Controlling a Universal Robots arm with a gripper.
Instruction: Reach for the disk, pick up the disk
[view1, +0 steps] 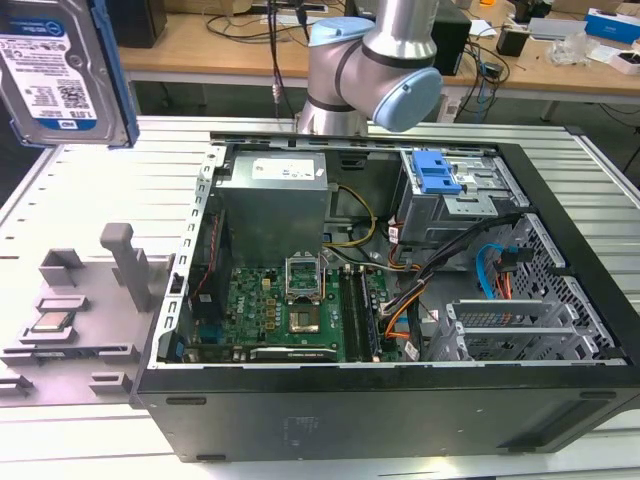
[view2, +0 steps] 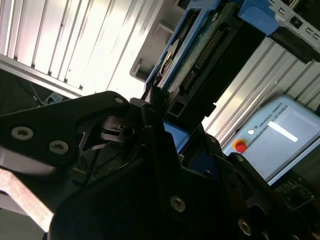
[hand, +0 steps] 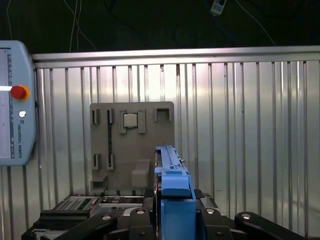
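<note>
Past the reach; lift stage of the pick-up, judging by the height. Disk (view1: 58, 72) aloft at the exterior view's left, label side showing, clear of the slatted table (view1: 120, 175) and well apart from the open computer case (view1: 400, 410). Clamped edge-on in the gripper (hand: 175, 220), jaws closed against the blue bracket's two faces. Next move, by estimate: calls for a steady squeeze and no tilt, lest the drive slip from so narrow a hold.

Silver disk (view1: 60, 78) with white-and-blue label (view1: 40, 55) and blue bracket (view1: 122, 90), green motherboard (view1: 280, 315), black case (view1: 380, 415), grey fixture (view1: 128, 260)
</note>
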